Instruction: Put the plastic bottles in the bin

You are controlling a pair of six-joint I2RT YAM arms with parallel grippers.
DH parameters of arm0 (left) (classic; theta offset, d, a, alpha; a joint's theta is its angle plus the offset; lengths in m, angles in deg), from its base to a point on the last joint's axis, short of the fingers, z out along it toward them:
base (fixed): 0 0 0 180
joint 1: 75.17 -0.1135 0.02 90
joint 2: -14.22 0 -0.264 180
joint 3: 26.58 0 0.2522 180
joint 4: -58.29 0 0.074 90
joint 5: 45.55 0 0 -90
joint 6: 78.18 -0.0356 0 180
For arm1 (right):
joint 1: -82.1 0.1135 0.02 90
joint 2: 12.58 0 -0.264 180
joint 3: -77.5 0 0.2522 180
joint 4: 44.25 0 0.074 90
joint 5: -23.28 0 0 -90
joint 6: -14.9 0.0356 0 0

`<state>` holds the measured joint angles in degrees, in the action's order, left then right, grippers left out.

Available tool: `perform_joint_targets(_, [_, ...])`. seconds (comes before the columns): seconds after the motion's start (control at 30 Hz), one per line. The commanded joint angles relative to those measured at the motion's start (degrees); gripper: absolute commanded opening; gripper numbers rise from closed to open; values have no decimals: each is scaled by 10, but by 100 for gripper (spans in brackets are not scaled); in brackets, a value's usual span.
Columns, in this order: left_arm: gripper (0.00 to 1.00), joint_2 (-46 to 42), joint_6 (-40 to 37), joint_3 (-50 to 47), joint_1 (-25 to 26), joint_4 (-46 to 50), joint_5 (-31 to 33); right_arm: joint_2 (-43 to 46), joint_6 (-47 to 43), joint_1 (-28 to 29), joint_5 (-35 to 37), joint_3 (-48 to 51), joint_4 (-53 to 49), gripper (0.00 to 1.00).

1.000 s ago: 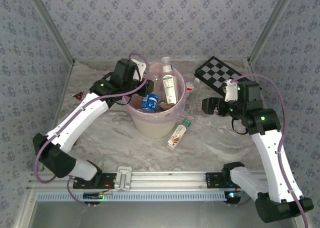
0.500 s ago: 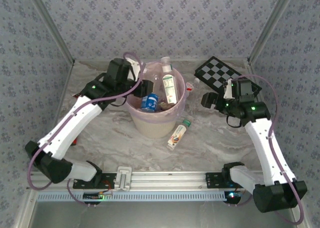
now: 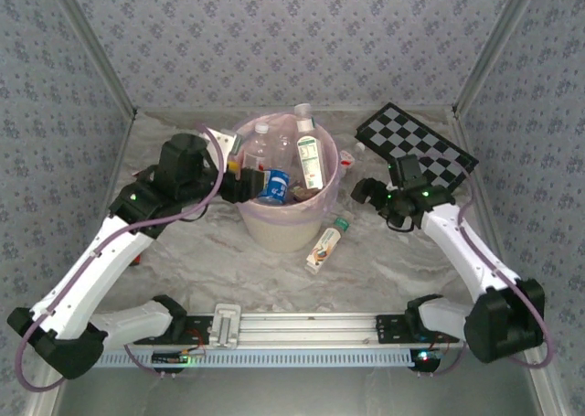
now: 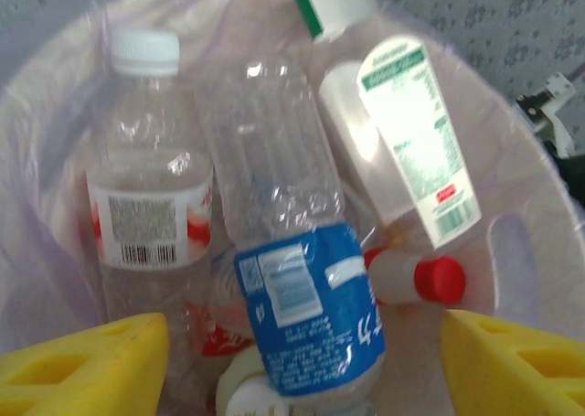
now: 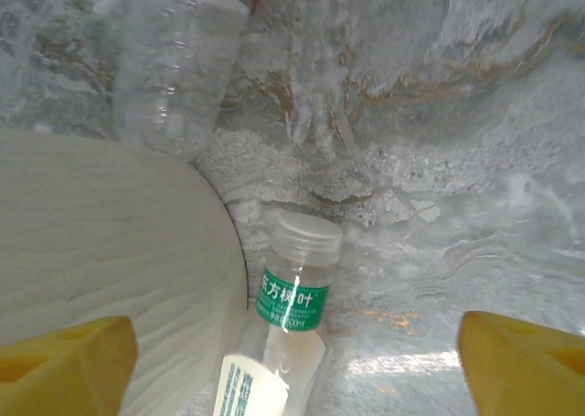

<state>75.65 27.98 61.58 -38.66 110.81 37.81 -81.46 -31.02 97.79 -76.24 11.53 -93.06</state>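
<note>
The bin [image 3: 279, 226], cream with a pink bag liner, stands mid-table holding several plastic bottles. In the left wrist view a blue-label bottle [image 4: 306, 315], a red-label one [image 4: 146, 206], a green-and-white one [image 4: 411, 142] and a small red-capped one [image 4: 430, 279] lie inside it. My left gripper [image 3: 243, 178] hangs open at the bin's left rim, yellow fingers [image 4: 91, 366] wide apart and holding nothing. A green-label bottle [image 5: 292, 311] [image 3: 326, 242] lies on the table against the bin wall [image 5: 101, 242]. My right gripper [image 3: 366, 192] is open above it.
A second clear bottle [image 5: 174, 59] lies by the bin's right side, red label [image 3: 346, 157] showing. The chequered board [image 3: 416, 146] is at the back right and a small red triangle [image 3: 143, 173] at the far left. Enclosure walls surround the marble table.
My left gripper has opened and drawn back left from over the bin; the blue-label bottle stays inside. My right gripper has shifted left toward the bin, over the lying bottle.
</note>
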Motion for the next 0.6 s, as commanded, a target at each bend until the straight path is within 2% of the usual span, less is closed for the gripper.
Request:
perform_joint_targets(0.0, [78, -29, 10, -12, 4, -21, -6, -31, 36, 4, -36, 30, 62, 82])
perform_joint_targets(0.13, [78, -43, 10, -14, 4, -15, -1, -80, 55, 21, -60, 53, 102, 77])
perform_joint_targets(0.4, [78, -34, 5, 4, 4, -17, 5, -189, 73, 53, -92, 59, 169, 77])
perform_joint_targets(0.57, [78, -26, 5, 14, 4, -13, -3, -221, 68, 58, -91, 48, 179, 71])
